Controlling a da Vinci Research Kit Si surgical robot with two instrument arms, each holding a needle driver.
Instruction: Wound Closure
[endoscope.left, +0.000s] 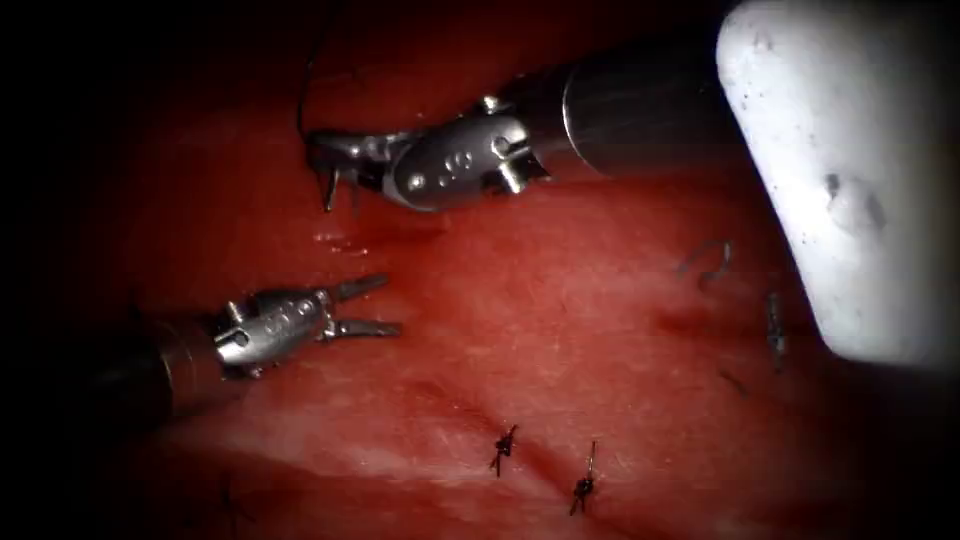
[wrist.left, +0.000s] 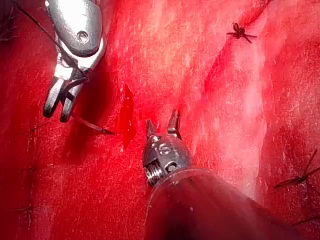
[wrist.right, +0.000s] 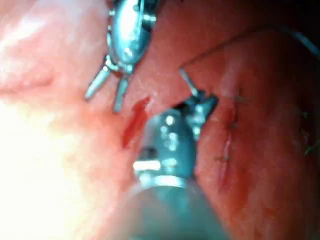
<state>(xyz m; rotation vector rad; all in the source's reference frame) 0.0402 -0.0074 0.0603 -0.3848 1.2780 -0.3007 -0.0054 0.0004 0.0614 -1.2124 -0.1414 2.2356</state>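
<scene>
The right tool (endoscope.left: 338, 185) reaches in from the upper right over the tissue (endoscope.left: 560, 320), left of the stitched cut (endoscope.left: 540, 465). Its jaws look shut on the curved needle (wrist.left: 95, 126), held towards its tail end. The needle's tip lies by a small red slit (wrist.left: 127, 117); I cannot tell if it is in the tissue. Dark thread (endoscope.left: 303, 100) runs up from these jaws. The left tool (endoscope.left: 375, 307) sits lower left, jaws open and holding nothing. In the wrist views the left tool (wrist.left: 161, 126) faces the slit, and the right tool (wrist.right: 196, 107) shows the needle's tail (wrist.right: 187, 81).
Two knotted stitches (endoscope.left: 505, 448) (endoscope.left: 582, 487) close the cut at the bottom. Loose cut thread ends (endoscope.left: 705, 260) (endoscope.left: 775, 330) lie on the tissue to the right. Red fluid glistens under the right tool (endoscope.left: 340, 240). More stitches (wrist.right: 227, 125) sit beside the right tool.
</scene>
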